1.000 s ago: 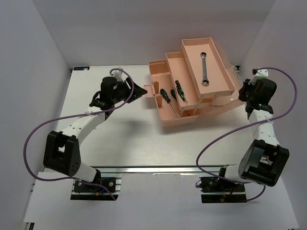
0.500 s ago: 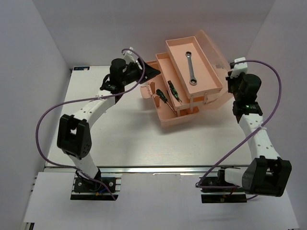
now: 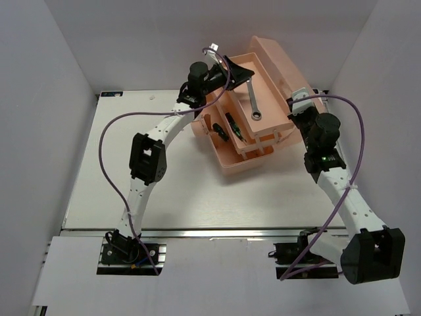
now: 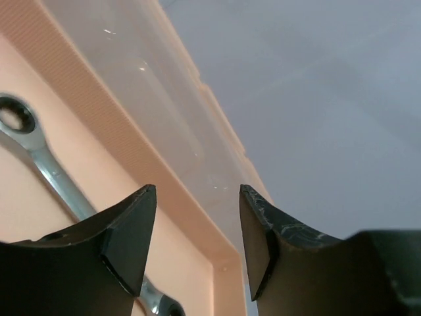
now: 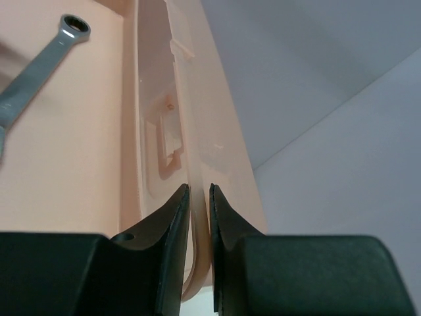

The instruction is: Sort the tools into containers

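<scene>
On the rim of the toolbox (image 3: 229, 162) lid, the right gripper (image 5: 198, 192) clenched thin plastic (left gripper (image 4: 195, 201) hung open above the wrench (image 4: 51, 170)); slipping could let the lid fall back open.

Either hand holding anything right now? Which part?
The right hand pinches the salmon-pink plastic toolbox lid by a thin edge; the left hand is open, holding nothing.
</scene>
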`<action>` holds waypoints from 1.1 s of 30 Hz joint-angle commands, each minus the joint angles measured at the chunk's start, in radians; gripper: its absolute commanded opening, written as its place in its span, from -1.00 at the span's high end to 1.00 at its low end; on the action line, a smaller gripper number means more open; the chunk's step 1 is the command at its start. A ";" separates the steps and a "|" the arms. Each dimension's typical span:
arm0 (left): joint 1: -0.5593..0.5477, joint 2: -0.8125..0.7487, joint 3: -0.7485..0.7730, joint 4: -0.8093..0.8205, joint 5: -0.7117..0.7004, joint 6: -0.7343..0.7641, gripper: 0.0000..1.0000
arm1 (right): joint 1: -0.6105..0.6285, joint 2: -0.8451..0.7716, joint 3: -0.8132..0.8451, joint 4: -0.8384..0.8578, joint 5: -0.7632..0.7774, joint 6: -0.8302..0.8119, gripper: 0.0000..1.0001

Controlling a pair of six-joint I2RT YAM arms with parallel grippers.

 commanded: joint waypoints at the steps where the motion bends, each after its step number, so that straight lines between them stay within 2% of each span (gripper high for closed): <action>1: -0.020 0.025 0.099 0.029 -0.059 -0.066 -0.29 | 0.048 -0.049 -0.020 0.161 -0.035 -0.099 1.00; 8: -0.037 0.014 0.037 0.110 -0.113 -0.066 -0.37 | 0.132 -0.087 -0.070 0.152 -0.032 -0.143 1.00; 22: -0.043 -0.007 -0.026 0.104 -0.147 -0.054 -0.37 | 0.275 -0.181 -0.136 0.096 -0.060 -0.197 1.00; 25: -0.043 -0.013 -0.036 0.100 -0.151 -0.055 -0.23 | 0.309 -0.193 -0.142 0.073 -0.061 -0.191 1.00; 26: -0.043 -0.018 -0.045 0.104 -0.151 -0.058 -0.03 | 0.315 -0.195 -0.142 0.063 -0.063 -0.188 1.00; 28: -0.043 -0.035 -0.078 0.132 -0.157 -0.071 0.22 | 0.321 -0.199 -0.144 0.041 -0.071 -0.168 1.00; 29: -0.043 -0.039 -0.085 0.138 -0.160 -0.075 0.40 | 0.323 -0.201 -0.142 0.031 -0.074 -0.166 1.00; 31: -0.041 -0.049 -0.104 0.162 -0.160 -0.097 0.46 | 0.327 -0.203 -0.142 0.013 -0.084 -0.153 0.99; 32: -0.041 -0.050 -0.108 0.169 -0.160 -0.109 0.51 | 0.327 -0.203 -0.142 0.004 -0.089 -0.148 0.89; 33: -0.040 -0.052 -0.113 0.175 -0.157 -0.117 0.56 | 0.329 -0.203 -0.139 -0.004 -0.092 -0.146 0.52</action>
